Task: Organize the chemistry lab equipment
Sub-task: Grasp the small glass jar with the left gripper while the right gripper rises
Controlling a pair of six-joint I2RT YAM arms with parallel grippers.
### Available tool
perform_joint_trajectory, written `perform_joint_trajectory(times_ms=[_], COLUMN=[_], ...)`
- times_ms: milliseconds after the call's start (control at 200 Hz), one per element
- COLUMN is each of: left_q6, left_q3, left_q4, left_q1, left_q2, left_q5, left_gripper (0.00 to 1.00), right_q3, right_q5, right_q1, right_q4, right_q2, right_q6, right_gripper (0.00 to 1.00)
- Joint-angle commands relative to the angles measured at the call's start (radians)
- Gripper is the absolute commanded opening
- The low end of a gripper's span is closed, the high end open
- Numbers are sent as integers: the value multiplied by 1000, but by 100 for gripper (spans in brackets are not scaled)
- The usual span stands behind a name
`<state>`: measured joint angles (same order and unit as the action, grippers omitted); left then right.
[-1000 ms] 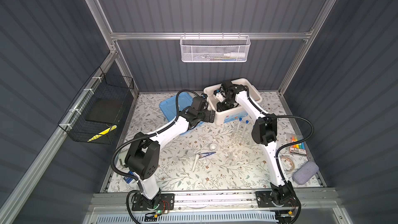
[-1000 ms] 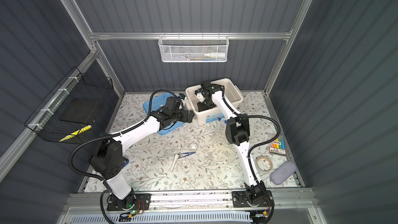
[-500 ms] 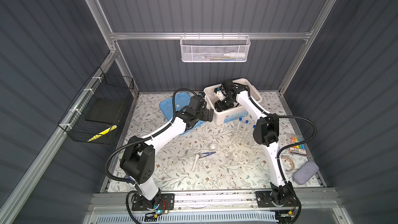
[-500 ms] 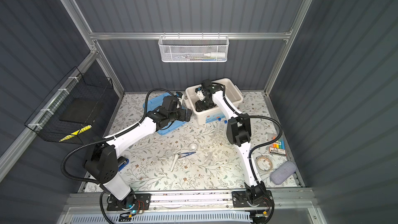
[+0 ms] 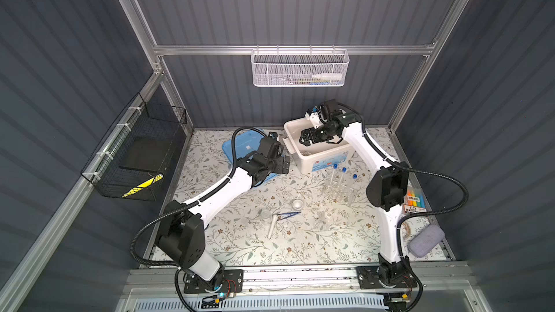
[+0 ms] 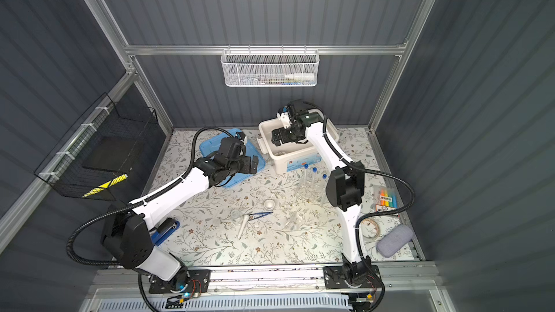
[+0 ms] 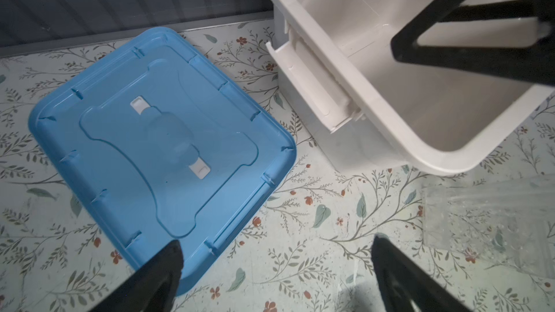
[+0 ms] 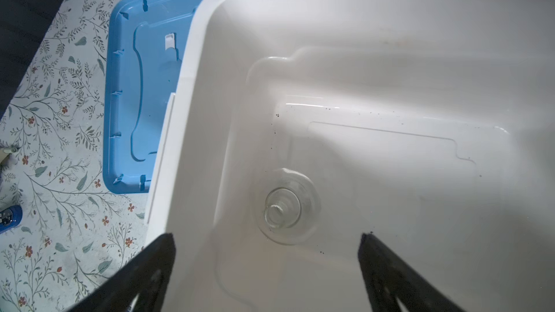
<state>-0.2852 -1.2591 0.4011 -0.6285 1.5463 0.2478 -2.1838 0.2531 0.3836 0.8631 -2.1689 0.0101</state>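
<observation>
Glassware comes first: one small clear glass vessel (image 8: 285, 208) stands on the floor of the white bin (image 8: 192, 100), directly under the right gripper (image 8: 265, 237). That claw is spread wide and holds nothing; it hangs over the bin's open top.

Read the mat in both top views as a clock face with the back wall at twelve. The right gripper (image 5: 304, 139) and the bin (image 5: 288, 133) sit at about twelve. Just beside the bin, toward ten, the left gripper (image 5: 285, 165) is also spread wide and empty. It hovers over bare mat, between the bin and the blue lid (image 5: 240, 145), which lies flat and upside down at eleven.

On the bin's six o'clock side, the blue-capped test tubes (image 5: 339, 181) stand upright in the clear rack (image 5: 336, 196), at about two. Near the centre is the small white bowl (image 5: 297, 204). Toward six from it lie the blue tweezers (image 5: 288, 214), with the white pestle (image 5: 272, 226) touching their tip or very close to it. One clear vessel (image 5: 265, 214) stands beside the pestle and another (image 5: 324, 219) at about four.

A marker pack (image 5: 414, 201) lies at three, and a stapler (image 6: 165, 229) at eight.
</observation>
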Motion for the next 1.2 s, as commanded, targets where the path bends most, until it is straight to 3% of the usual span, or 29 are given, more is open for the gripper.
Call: perform_joint_trajectory(times_ms=[0,215,385,815,1196], left_q6=[-58,-173,-289,-497,-508], left_q3=[31,65,81,184,234], left_q4=[134,291,399,533,460], left_q1=[-9,-90,-159,-235,-237], left_q2=[-53,-107,-112,-148,-114], left_q5=[53,181,215,152,84], left_gripper=[100,100,100,99,91], right_q3=[60,172,234,423,470], right_q5=[-11,-23,-50,-59,-65], right_q1=[-8,-21,-37,-107,-126], right_q4=[-57,-113,-143,-256,-264], right_q2=[68,157,212,366,392], right_q6=[21,35,52,86,95], right_gripper=[99,99,99,99,99])
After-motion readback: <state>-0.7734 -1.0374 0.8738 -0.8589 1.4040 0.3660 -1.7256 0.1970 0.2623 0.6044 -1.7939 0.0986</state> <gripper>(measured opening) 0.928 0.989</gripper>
